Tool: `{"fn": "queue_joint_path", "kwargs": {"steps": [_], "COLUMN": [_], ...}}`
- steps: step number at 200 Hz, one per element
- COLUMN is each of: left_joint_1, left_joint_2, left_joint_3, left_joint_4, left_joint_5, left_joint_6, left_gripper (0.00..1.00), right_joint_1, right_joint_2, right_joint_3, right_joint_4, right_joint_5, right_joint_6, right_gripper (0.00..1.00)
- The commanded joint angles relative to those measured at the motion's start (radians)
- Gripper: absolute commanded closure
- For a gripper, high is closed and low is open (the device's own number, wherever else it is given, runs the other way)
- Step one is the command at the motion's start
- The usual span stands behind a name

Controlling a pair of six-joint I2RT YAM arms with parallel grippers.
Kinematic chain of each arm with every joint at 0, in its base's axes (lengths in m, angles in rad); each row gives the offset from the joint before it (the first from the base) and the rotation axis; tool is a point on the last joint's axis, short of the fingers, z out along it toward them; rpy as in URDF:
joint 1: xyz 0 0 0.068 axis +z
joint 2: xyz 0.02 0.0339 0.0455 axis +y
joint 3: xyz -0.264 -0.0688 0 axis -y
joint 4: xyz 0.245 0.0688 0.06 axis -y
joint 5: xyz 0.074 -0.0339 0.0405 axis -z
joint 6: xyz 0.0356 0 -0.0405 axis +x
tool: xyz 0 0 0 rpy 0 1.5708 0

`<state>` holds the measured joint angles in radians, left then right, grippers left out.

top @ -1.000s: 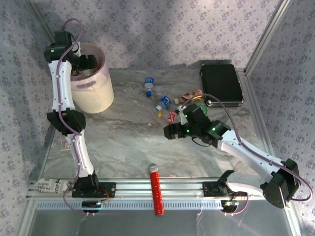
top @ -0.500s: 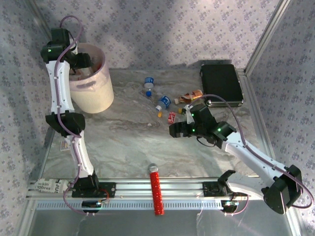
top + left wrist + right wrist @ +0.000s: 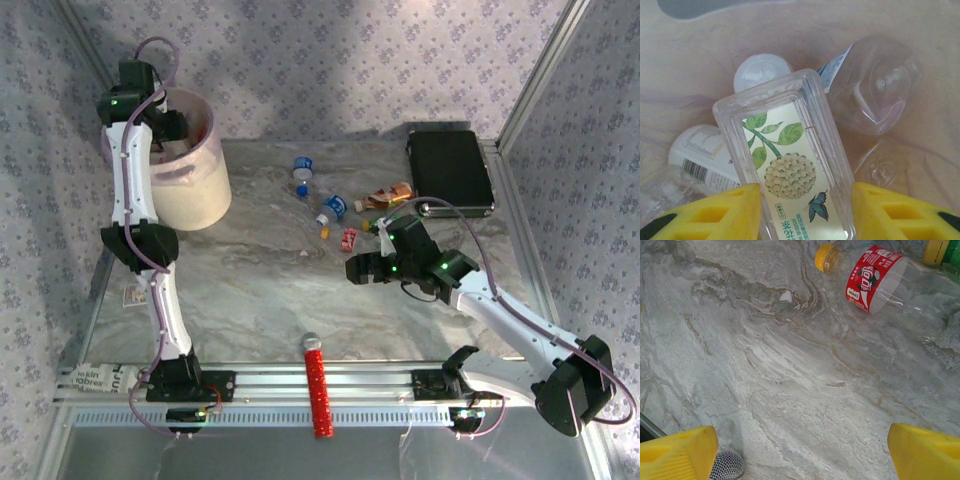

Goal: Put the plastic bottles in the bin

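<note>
Partway through, by my read. Several bottles already lie inside the bin [image 3: 190, 185], and a scatter waits on the bench [image 3: 250, 290], well to the right of the bin.

Down in the bin, the left wrist view has a flat, clear, square-shouldered bottle [image 3: 790, 165] with a cream flower, green leaves and a butterfly on its label. It lies over a white-capped bottle [image 3: 762, 70], a rounded clear one [image 3: 875, 90] and a white-labelled one with a barcode [image 3: 700, 155].

The left jaws stand narrow, their yellow pads [image 3: 715, 212] flush against either side of the flat bottle. Gripping it or just flanking it, I cannot tell.

Out right of the bin, the right jaws stand wide and empty over bare bench. A clear, red-labelled, yellow-capped bottle [image 3: 875, 277] lies just beyond them, with a green one [image 3: 952, 257] beside it. Blue-labelled bottles [image 3: 303, 165] and a brownish one [image 3: 392, 193] lie out there too. A handful left, I'd judge.
</note>
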<state>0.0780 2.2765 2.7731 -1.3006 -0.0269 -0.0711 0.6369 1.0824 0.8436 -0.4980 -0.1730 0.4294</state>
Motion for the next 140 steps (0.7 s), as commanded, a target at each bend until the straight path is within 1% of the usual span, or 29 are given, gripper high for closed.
{"fn": "queue_joint_path", "kwargs": {"steps": [1, 16, 30, 43, 65, 108, 120, 132, 140], "left_joint_1": [-0.018, -0.021, -0.022, -0.021, -0.022, -0.024, -0.026, -0.038, -0.05], "left_joint_2": [0.026, 0.018, -0.002, -0.029, -0.088, -0.213, -0.25, -0.287, -0.307], "left_joint_3": [0.023, 0.029, 0.031, 0.032, 0.025, 0.002, -0.002, -0.01, -0.012], "left_joint_4": [-0.056, -0.055, -0.055, -0.055, -0.052, -0.048, -0.049, -0.049, -0.054], "left_joint_5": [0.019, 0.017, 0.012, 0.004, 0.0, 0.01, 0.013, 0.014, 0.013], "left_joint_6": [0.0, -0.001, -0.001, 0.003, 0.009, 0.013, 0.013, 0.013, 0.014], "left_gripper": [0.51, 0.51, 0.49, 0.4, 0.33, 0.22, 0.2, 0.17, 0.16], "right_joint_1": [-0.007, -0.009, -0.013, -0.017, -0.033, -0.071, -0.073, -0.073, -0.077], "right_joint_2": [-0.015, -0.015, -0.018, -0.021, -0.019, 0.043, 0.054, 0.061, 0.064], "right_joint_3": [-0.005, -0.003, 0.006, 0.018, 0.044, 0.105, 0.104, 0.095, 0.085], "right_joint_4": [-0.01, -0.015, -0.027, -0.044, -0.073, -0.166, -0.157, -0.13, -0.109], "right_joint_5": [-0.008, -0.007, -0.003, 0.008, 0.034, 0.156, 0.186, 0.248, 0.244], "right_joint_6": [-0.005, -0.007, -0.015, -0.034, -0.074, -0.154, -0.2, -0.215, -0.256], "right_gripper": [0.1, 0.1, 0.1, 0.1, 0.1, 0.09, 0.09, 0.1, 0.1]}}
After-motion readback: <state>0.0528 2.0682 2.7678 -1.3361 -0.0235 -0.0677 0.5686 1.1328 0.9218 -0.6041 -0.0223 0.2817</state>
